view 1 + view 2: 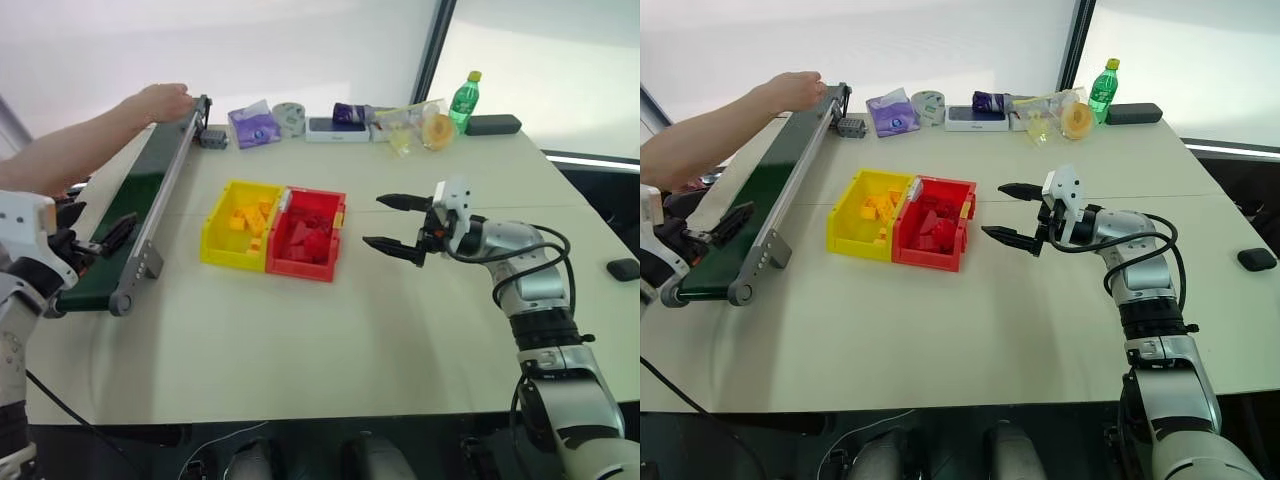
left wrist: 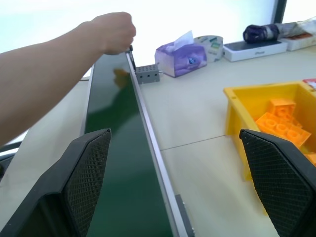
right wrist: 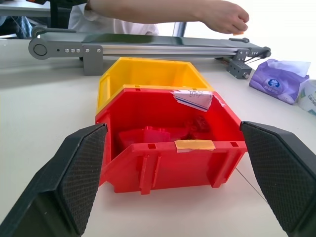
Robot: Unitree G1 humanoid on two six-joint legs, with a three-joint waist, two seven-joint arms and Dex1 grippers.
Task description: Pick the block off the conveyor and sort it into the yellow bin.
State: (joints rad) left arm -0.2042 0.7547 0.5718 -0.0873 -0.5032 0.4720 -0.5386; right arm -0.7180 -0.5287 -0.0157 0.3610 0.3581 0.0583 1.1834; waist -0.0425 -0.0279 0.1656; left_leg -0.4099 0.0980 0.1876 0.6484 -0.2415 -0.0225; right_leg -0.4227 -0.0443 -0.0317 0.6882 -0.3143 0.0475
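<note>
1. The conveyor is laid along the left edge of the table, its far end near the far left corner.
2. A person's hand is held over the far end of the belt; in the right wrist view the block is seen as a small orange piece at the fingertips of that hand — whether it touches the belt cannot be told.
3. The yellow bin is set near the middle of the table, joined to a red bin on its right; orange bricks lie in the former, red bricks in the latter.
4. The left gripper is held over the near end of the conveyor, fingers spread wide and empty.
5. The right gripper is held level beside the red bin, pointing at it — fingers spread, nothing between them.
</note>
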